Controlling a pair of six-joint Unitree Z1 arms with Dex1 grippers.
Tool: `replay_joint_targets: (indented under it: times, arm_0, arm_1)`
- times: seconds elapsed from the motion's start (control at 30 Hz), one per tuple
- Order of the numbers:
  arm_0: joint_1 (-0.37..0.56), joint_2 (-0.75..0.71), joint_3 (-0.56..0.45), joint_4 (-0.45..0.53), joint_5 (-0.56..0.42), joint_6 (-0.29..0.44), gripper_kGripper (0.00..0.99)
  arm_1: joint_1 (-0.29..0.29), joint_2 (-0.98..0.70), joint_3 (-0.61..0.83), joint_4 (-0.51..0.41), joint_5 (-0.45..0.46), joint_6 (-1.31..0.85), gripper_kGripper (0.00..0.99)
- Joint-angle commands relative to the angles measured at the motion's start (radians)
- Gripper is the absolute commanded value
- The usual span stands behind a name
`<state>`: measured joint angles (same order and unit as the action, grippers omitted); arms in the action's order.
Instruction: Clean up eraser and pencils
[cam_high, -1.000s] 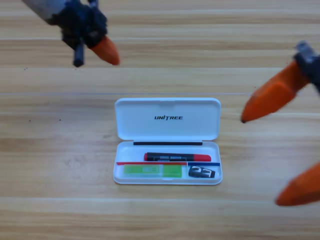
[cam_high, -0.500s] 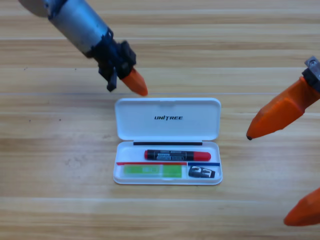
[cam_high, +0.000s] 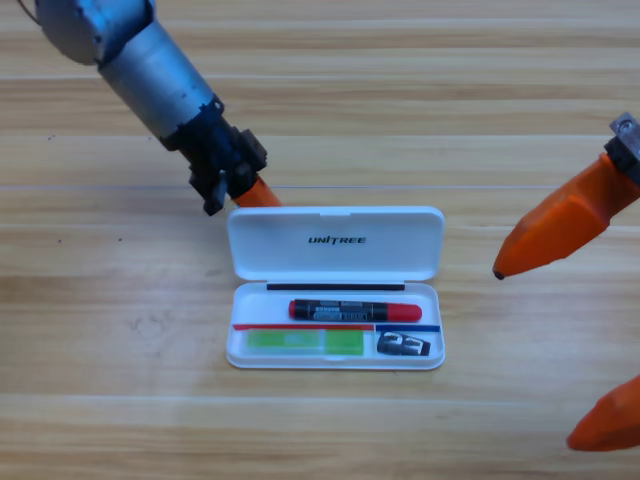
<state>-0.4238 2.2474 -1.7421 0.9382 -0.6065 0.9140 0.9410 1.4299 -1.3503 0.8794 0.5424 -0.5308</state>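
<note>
Wooden planks of the table (cam_high: 120, 330) are filling the whole high view, running in pale bands from side to side. Across the upper left, the grey left arm (cam_high: 135, 55) is reaching down from the corner toward the middle. Its left tool (cam_high: 255, 193) is sitting right at the upper left corner of the case lid, apparently touching the lid's far edge; only one orange jaw is showing beneath the black body, so whether that tool is spread or pressed together cannot be told.

At the right edge, the right tool (cam_high: 555, 330) is waiting, showing large and partly cut off, well apart from the case. Its two orange jaws are standing widely spread, one pointing toward the case from the upper right and the other poking in at the lower right corner, with nothing between them.

Near the centre, the white case (cam_high: 335, 255) is lying open, its lid tilted back and showing dark lettering, its tray lying nearer the bottom of the picture. Inside the tray, the black pencil (cam_high: 355, 311) with red ends is lying lengthwise in the upper compartment. Below it, the green pencil (cam_high: 305, 343) is lying lengthwise in the lower left compartment. Just to the right of the green one, the eraser (cam_high: 408, 345) is sitting in the small lower right compartment, a short dark block with pale markings.
</note>
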Motion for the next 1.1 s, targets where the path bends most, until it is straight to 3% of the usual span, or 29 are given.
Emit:
replay_joint_targets:
  times: [0.03,0.37,0.87,1.1]
  arm_0:
    - [-0.006,-0.100,0.055,0.008,0.031,-0.012,0.000]
    - [-0.081,-0.192,0.199,-0.085,0.103,-0.050,0.000]
    - [-0.201,-0.220,0.406,-0.299,0.225,-0.118,0.000]
    - [-0.260,-0.221,0.460,-0.352,0.298,-0.127,0.000]
  arm_1:
    - [0.019,-0.003,0.023,-0.019,0.022,0.006,0.977]
    - [0.019,-0.009,0.022,-0.019,0.022,0.014,0.977]
    - [0.019,0.007,0.022,-0.022,0.037,0.014,0.977]
    - [0.019,0.009,0.020,-0.022,0.042,0.014,0.977]
